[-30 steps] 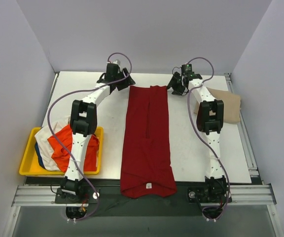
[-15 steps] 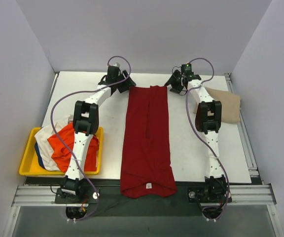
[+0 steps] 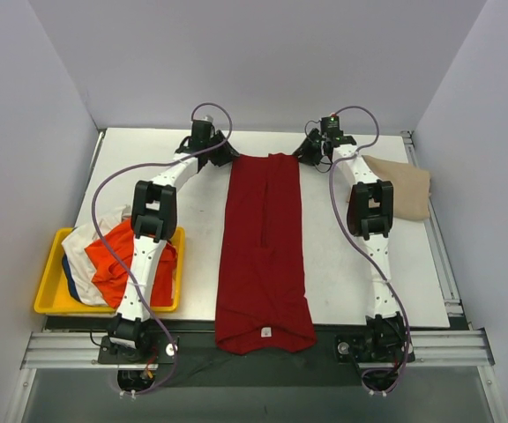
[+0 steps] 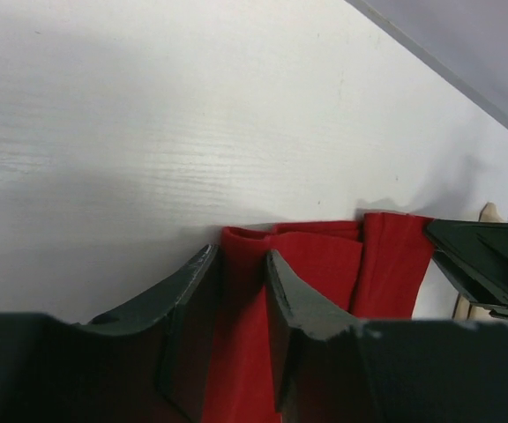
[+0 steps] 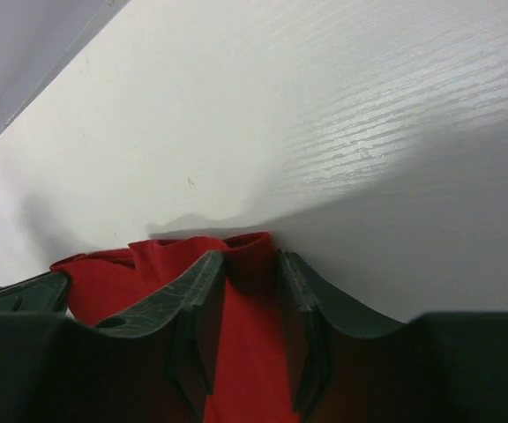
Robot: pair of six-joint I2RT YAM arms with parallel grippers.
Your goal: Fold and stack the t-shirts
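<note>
On the white table [image 3: 192, 211], each gripper pinches a far corner of the dark red t-shirt [image 3: 263, 256].

dark red shirt [image 3: 265, 256], tan shirt [image 3: 404, 187], orange, white & blue shirts [image 3: 113, 260], yellow tray [image 3: 51, 300], white table [image 3: 342, 256]

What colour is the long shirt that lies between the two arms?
Dark red. The shirt shows best in the top external view.
</note>
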